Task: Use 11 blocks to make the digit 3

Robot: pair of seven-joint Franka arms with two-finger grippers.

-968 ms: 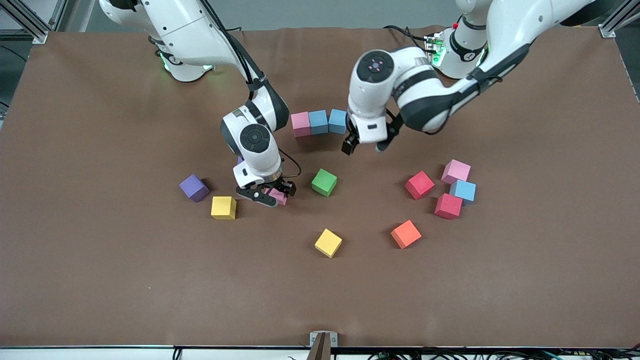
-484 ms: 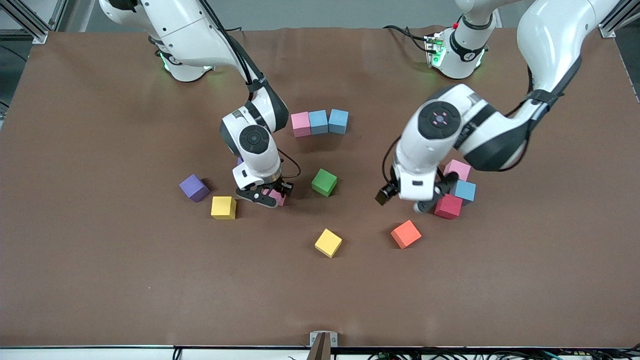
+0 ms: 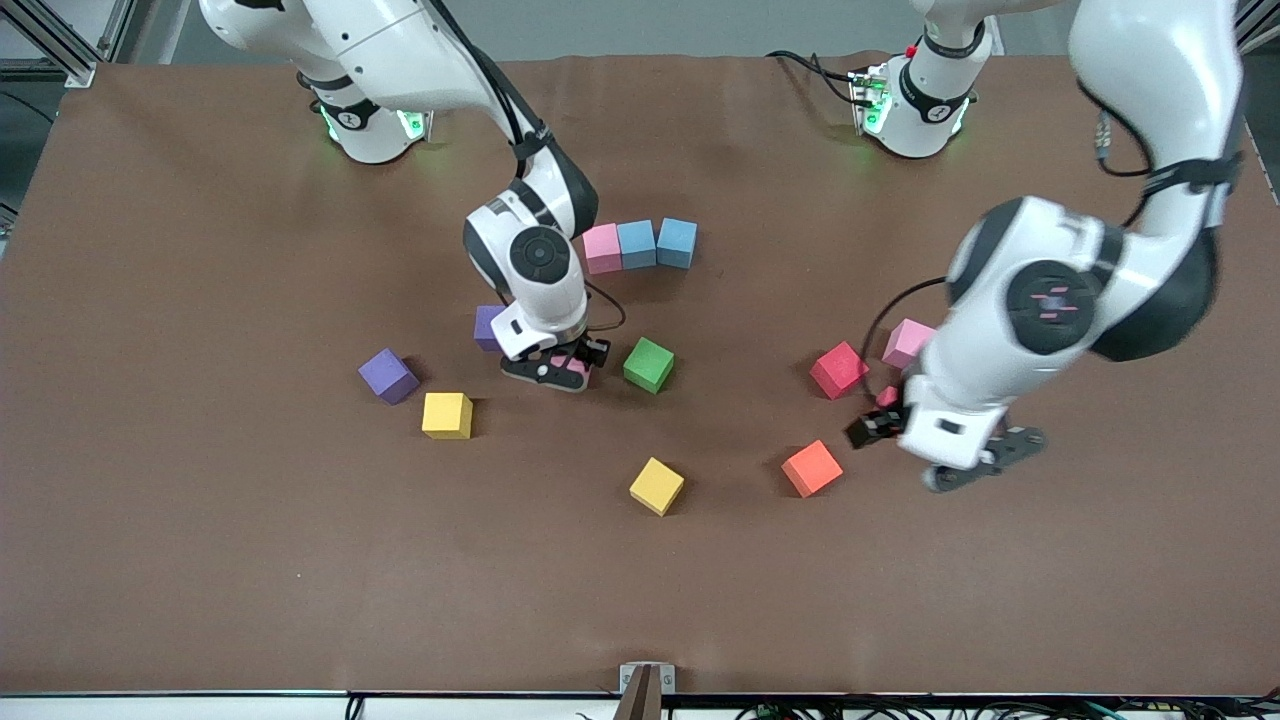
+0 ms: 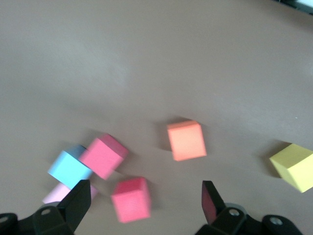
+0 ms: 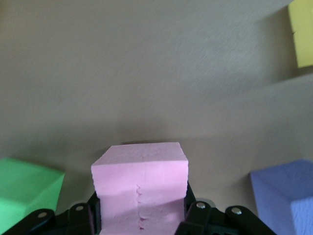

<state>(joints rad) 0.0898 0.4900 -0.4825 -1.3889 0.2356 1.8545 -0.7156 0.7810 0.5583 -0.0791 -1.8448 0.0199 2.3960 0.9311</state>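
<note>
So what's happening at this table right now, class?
Two robot arms are sorting foam cubes. The right gripper is shut on a pink cube, beside the green cube. The left gripper is open above the table, next to the orange cube and a cluster of red, pink and blue cubes. A row of three touching cubes, one pink and two blue, lies nearer the robots' bases. Other cubes lie scattered.

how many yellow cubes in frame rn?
2. One yellow cube lies beside a purple cube, toward the right arm's end; the other lies nearer the camera than the green cube. Arms could hide more.
</note>
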